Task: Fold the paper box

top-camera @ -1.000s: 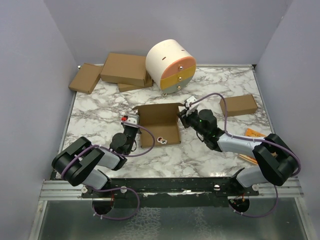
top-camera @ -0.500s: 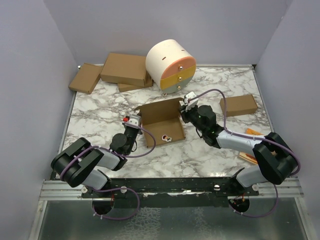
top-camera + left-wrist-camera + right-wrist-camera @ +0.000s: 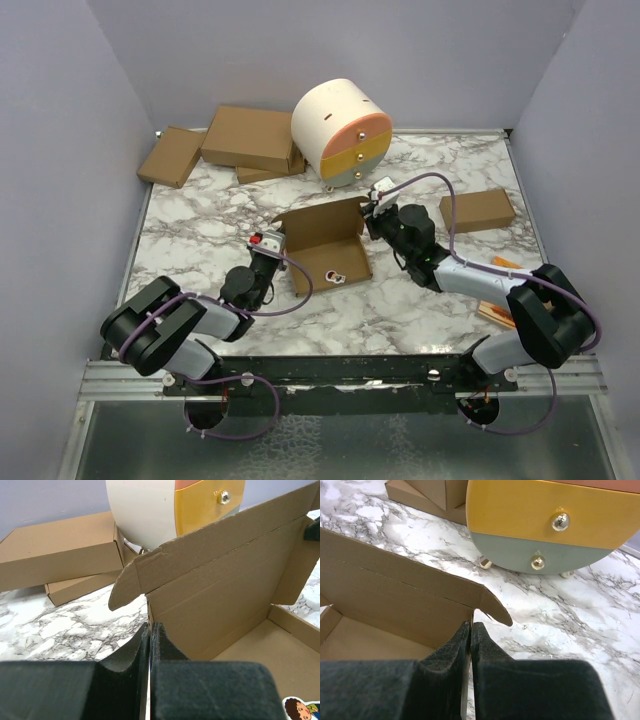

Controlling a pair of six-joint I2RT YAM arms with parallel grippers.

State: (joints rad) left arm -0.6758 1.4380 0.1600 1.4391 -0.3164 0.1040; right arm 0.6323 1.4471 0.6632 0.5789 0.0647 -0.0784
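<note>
The paper box [image 3: 322, 238] is a brown cardboard tray in the middle of the marble table, its back flap [image 3: 225, 535] standing up with rounded ear tabs. My left gripper [image 3: 268, 241] is shut on the box's left side wall, whose thin edge runs between the pads [image 3: 150, 626]. On the box's right side wall, near the ear tab [image 3: 495, 611], my right gripper [image 3: 373, 214] is shut too, its fingertips pinching the wall edge [image 3: 470, 625]. A small cartoon sticker [image 3: 334, 275] lies on the box floor.
A round cream cabinet with orange, yellow and grey drawers [image 3: 341, 132] stands just behind the box. Ready-made brown cartons [image 3: 250, 138] lie at the back left, with another [image 3: 172, 156] beside them. A small carton [image 3: 477, 209] sits at the right, orange items [image 3: 505, 266] in front of it.
The right gripper has moved farther back and kept its grip on the right wall. The box has turned a little counterclockwise, its right end farther away, and its back flap stands higher. The left gripper has kept its grip.
</note>
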